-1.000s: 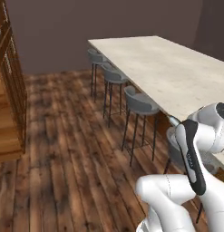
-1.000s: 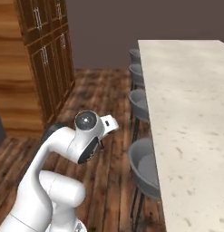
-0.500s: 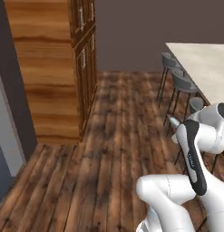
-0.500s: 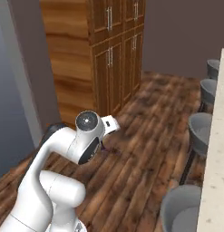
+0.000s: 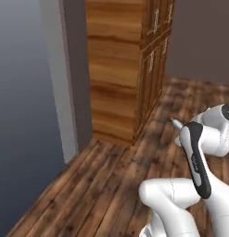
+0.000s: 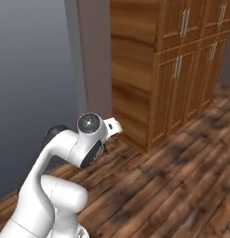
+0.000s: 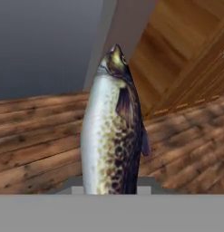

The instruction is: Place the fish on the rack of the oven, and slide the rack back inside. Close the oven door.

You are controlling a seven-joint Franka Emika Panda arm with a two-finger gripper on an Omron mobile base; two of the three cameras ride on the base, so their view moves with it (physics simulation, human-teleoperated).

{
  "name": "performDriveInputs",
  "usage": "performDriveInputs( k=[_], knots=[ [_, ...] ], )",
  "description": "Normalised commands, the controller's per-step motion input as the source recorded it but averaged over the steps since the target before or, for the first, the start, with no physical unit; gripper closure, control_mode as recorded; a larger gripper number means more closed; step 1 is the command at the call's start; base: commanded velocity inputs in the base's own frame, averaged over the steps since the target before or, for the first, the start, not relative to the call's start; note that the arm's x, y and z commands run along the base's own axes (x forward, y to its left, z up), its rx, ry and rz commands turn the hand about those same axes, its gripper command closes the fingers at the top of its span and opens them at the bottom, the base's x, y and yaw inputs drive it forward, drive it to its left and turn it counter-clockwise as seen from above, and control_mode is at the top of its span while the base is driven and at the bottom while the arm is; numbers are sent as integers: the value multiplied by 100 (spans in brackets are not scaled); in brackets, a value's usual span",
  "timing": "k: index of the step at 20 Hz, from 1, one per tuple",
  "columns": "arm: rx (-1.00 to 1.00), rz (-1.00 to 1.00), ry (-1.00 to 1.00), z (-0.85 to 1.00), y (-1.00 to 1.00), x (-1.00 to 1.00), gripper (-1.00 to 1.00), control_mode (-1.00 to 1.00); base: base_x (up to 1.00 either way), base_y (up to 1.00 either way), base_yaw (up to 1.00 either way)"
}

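Left base view has swung with the driving base: the pale counter and grey stools of a second ago are gone, and a tall wooden cabinet [image 5: 130, 69] beside a grey wall [image 5: 23, 106] now stands ahead over the plank floor [image 5: 97, 185]. Hand view shows the fish [image 7: 114, 131] rising from between the fingers, its long axis running along the gripper [image 7: 111, 192], head pointing away from the hand toward the cabinet's corner. It is slender, silver-white on one flank, dark and speckled on the other, with a small dark fin. The jaws are held well apart, clamping its thick body.
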Motion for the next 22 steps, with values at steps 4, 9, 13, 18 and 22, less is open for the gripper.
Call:
performDriveInputs(
  k=[4, 9, 13, 18, 22],
  knots=[
    [0, 0, 0, 0, 0, 0, 100, 100, 50, 17, 60],
    [0, 0, 0, 0, 0, 0, 100, 100, 46, 14, 62],
    [0, 0, 0, 0, 0, 0, 100, 100, 27, 6, 63],
    [0, 0, 0, 0, 0, 0, 100, 100, 1, -1, 61],
    [0, 0, 0, 0, 0, 0, 100, 100, 0, -9, 60]
  ],
)
